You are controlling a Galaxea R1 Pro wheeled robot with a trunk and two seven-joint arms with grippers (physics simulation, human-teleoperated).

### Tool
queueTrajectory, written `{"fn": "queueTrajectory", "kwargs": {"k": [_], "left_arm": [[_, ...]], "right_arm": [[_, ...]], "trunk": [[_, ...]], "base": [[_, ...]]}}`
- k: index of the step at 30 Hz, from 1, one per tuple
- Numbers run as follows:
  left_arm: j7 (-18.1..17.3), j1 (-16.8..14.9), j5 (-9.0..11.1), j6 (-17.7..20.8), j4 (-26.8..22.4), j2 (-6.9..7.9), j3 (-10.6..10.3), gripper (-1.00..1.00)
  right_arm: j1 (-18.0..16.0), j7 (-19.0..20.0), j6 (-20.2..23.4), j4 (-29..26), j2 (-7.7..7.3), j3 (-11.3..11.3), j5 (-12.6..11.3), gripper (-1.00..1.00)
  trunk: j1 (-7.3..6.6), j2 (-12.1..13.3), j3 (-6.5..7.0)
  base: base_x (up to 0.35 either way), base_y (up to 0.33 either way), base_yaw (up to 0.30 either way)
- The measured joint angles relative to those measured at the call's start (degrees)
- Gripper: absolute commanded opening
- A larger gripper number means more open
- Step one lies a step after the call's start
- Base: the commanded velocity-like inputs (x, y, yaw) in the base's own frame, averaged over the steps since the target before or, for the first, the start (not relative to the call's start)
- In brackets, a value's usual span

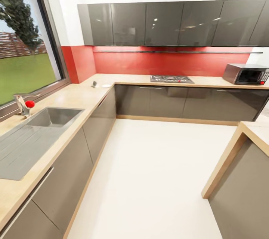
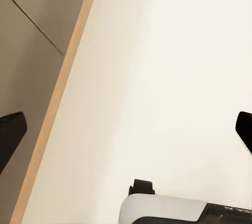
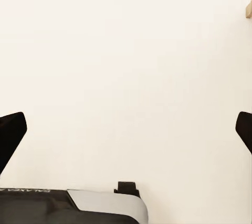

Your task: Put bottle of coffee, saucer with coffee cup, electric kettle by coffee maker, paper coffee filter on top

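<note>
Evidently, coffee station not yet begun; robot in transit.
The kitchen countertop (image 1: 80,95) carries a sink (image 1: 52,116) and two small unclear items at the corner. Left gripper (image 2: 126,129) and right gripper (image 3: 126,129) spread wide, empty, above the floor (image 1: 157,171).

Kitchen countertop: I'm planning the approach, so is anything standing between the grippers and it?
Nothing visible does. The left gripper and right gripper hang open over the white floor, and the kitchen countertop runs along the robot's left side.
</note>
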Motion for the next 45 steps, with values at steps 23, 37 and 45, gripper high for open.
{"fn": "queueTrajectory", "kwargs": {"k": [23, 37, 45], "left_arm": [[0.0, -0.1, -0.1, 0.0, 0.0, -0.06, 0.0, 1.00], [0.0, -0.1, -0.2, 0.0, 0.0, -0.06, -0.1, 1.00], [0.0, -0.1, -0.2, 0.0, 0.0, -0.06, -0.1, 1.00]], "right_arm": [[0.0, 0.0, 0.0, 1.1, 0.09, 0.0, 0.0, 1.00], [0.0, 0.0, 0.0, 1.1, 0.09, 0.0, 0.0, 1.00], [0.0, 0.0, 0.0, 1.1, 0.07, 0.0, 0.0, 1.00]], "trunk": [[0.00, 0.0, 0.00], [0.00, 0.0, 0.00], [0.00, 0.0, 0.00]], "base": [[0.340, 0.000, 0.000], [0.339, -0.036, 0.000], [0.339, -0.087, 0.000]]}}
